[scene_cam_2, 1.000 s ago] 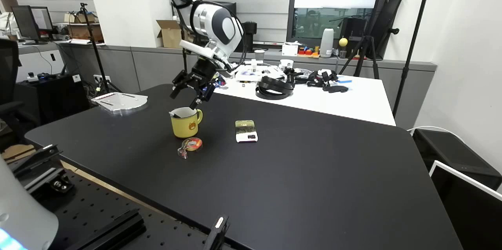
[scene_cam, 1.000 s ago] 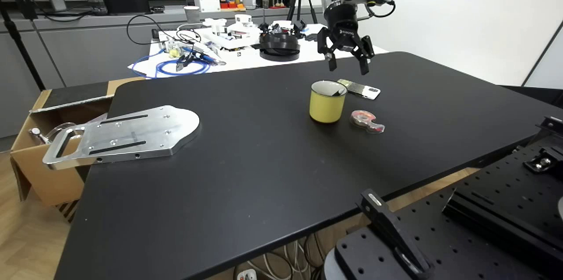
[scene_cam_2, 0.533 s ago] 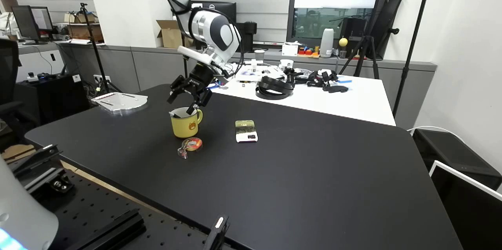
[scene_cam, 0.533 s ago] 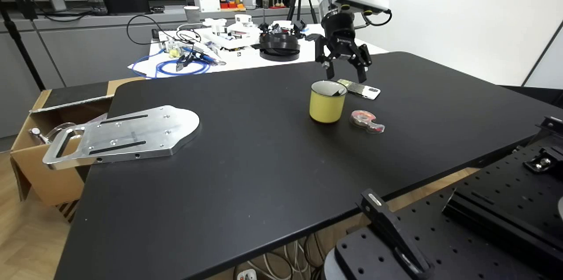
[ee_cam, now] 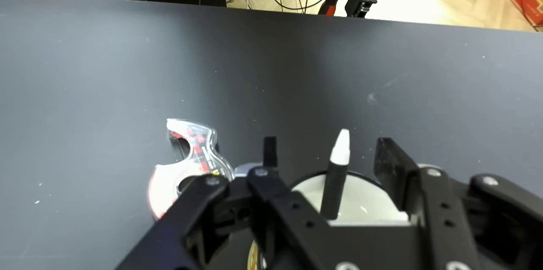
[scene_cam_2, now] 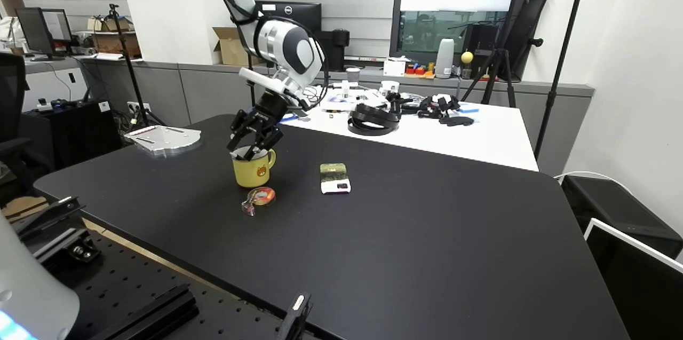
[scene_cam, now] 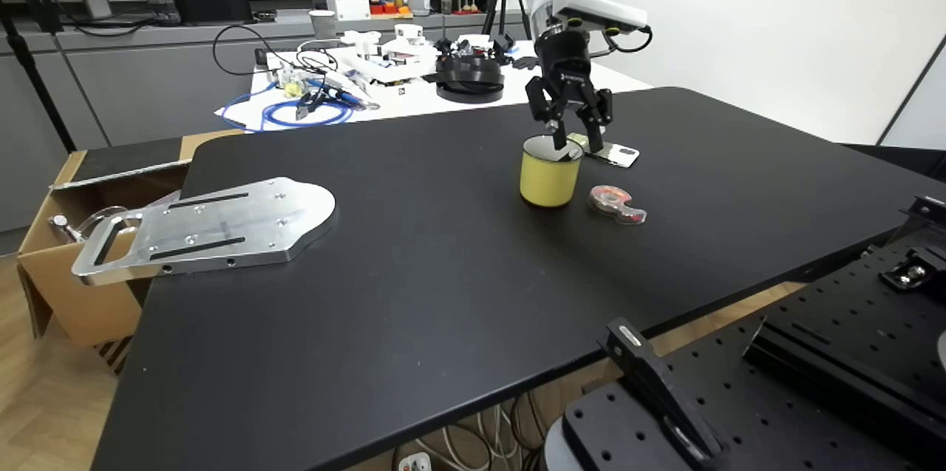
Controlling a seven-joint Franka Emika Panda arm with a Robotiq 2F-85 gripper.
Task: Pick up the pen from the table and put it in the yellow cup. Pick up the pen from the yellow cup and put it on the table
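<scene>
The yellow cup (scene_cam: 548, 181) stands upright on the black table (scene_cam: 384, 308); it also shows in an exterior view (scene_cam_2: 251, 173), with a handle and a small printed face. The pen (ee_cam: 334, 185) leans inside the cup, its white end above the rim; its lower end is hidden. My gripper (ee_cam: 329, 153) is partly open, with one finger on each side of the pen and gaps on both sides. In both exterior views the gripper (scene_cam: 577, 143) (scene_cam_2: 240, 151) is right over the cup's mouth, fingertips near the rim. Whether a finger touches the rim I cannot tell.
A clear tape dispenser (scene_cam: 617, 205) lies close beside the cup; it shows in the wrist view (ee_cam: 186, 172). A flat grey-white piece (scene_cam_2: 335, 179) lies beyond. A metal plate (scene_cam: 214, 227) lies at the table's side. A cluttered white table (scene_cam_2: 480, 137) stands behind.
My gripper has come down towards the cup, and its fingers have drawn closer together in the last half second. The cup and the pen have not moved.
</scene>
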